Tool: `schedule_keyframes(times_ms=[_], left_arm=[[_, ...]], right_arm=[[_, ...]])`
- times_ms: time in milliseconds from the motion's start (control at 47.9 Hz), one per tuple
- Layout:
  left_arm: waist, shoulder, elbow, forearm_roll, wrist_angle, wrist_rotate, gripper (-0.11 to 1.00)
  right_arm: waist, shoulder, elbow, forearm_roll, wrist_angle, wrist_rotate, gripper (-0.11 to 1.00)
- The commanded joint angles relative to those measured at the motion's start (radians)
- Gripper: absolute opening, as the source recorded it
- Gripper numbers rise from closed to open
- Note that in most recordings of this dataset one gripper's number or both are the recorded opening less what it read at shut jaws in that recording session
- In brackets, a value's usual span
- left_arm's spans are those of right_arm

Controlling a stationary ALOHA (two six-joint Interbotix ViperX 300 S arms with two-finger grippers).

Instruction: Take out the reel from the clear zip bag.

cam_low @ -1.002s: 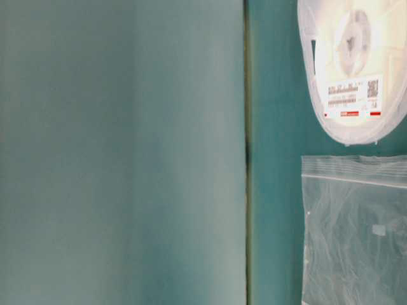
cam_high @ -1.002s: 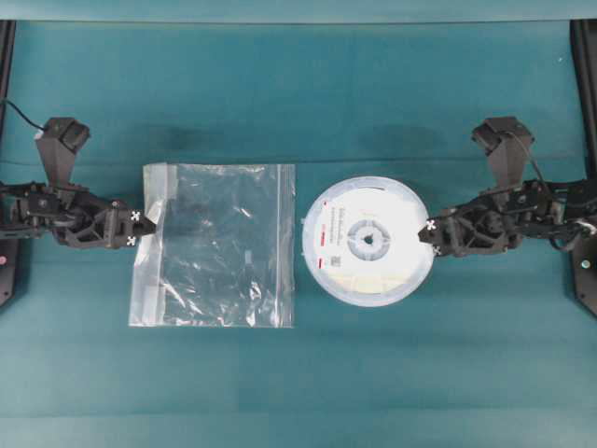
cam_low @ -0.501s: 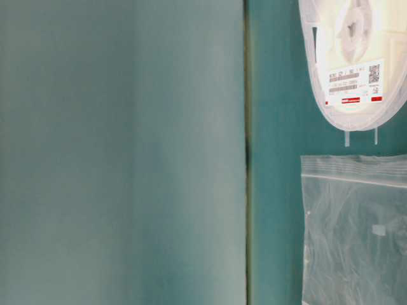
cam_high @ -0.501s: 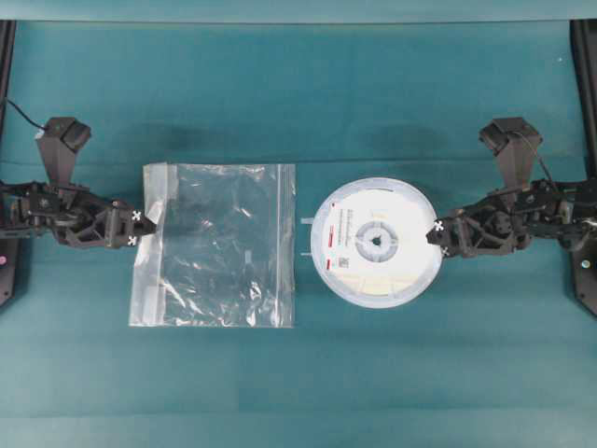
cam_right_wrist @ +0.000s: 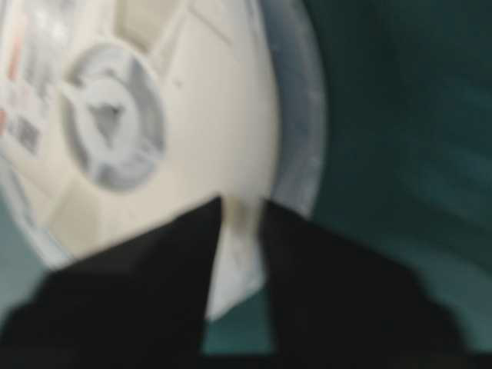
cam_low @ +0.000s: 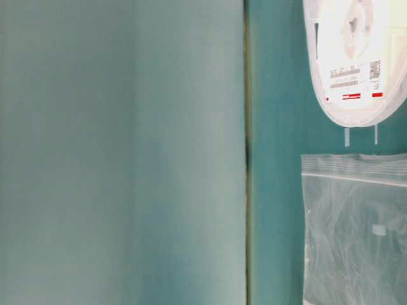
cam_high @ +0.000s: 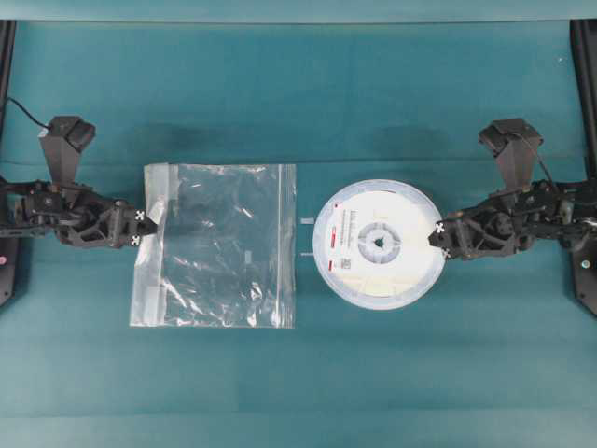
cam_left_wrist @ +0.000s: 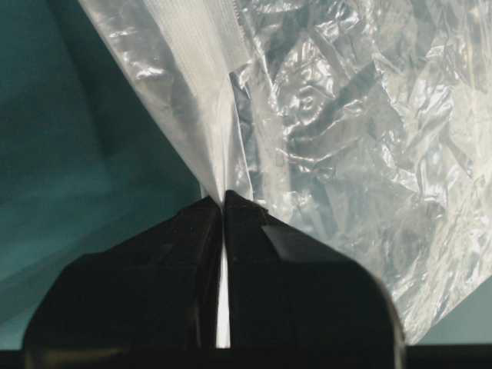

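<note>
From overhead you see the reel [cam_high: 379,244] lying flat on the teal surface [cam_high: 308,373], fully outside the clear zip bag [cam_high: 216,245] and just to its right, a small gap between them. Your right hand [cam_high: 437,240] sits at the reel's right rim; your left hand [cam_high: 142,229] is at the bag's left edge. The table-level view shows reel and bag apart. Your left wrist view shows that hand pressed together, pinching the bag's edge. Your right wrist view shows its fingers [cam_right_wrist: 154,284] slightly parted around the reel's rim.
</note>
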Motion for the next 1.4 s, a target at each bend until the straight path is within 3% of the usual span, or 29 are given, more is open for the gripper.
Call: schedule_keyframes(times_ms=[0, 104, 188, 647, 773, 919, 1169, 1232, 1378], left_arm=[[-0.002, -0.008, -0.012, 0.003, -0.006, 0.002, 0.01], [-0.002, -0.006, -0.012, 0.003, -0.006, 0.002, 0.01], [-0.002, -0.006, -0.012, 0.003, -0.005, 0.002, 0.01], [-0.002, -0.041, -0.012, 0.003, -0.005, 0.044, 0.01], [0.000, -0.060, -0.008, 0.003, -0.002, 0.048, 0.04], [0.000, -0.061, -0.005, 0.003, 0.009, 0.048, 0.23], [0.000, -0.061, -0.011, 0.002, 0.012, 0.051, 0.92], [0.000, -0.063, -0.011, 0.002, 0.018, 0.055, 0.97], [0.000, -0.091, -0.012, 0.003, 0.048, 0.083, 0.94]], right_arm=[[-0.002, -0.008, -0.012, 0.000, 0.011, 0.003, 0.48], [-0.002, -0.006, -0.020, -0.005, 0.032, -0.003, 0.78], [-0.002, -0.008, -0.021, -0.021, 0.044, -0.005, 0.90], [-0.006, -0.078, -0.041, -0.078, 0.057, -0.017, 0.89], [-0.003, -0.127, -0.066, -0.144, 0.061, -0.035, 0.89], [-0.014, -0.189, -0.104, -0.235, 0.098, -0.044, 0.89], [-0.011, -0.256, -0.109, -0.281, 0.153, -0.058, 0.89], [-0.005, -0.275, -0.101, -0.296, 0.133, -0.061, 0.89], [0.008, -0.328, -0.080, -0.368, 0.069, -0.066, 0.89]])
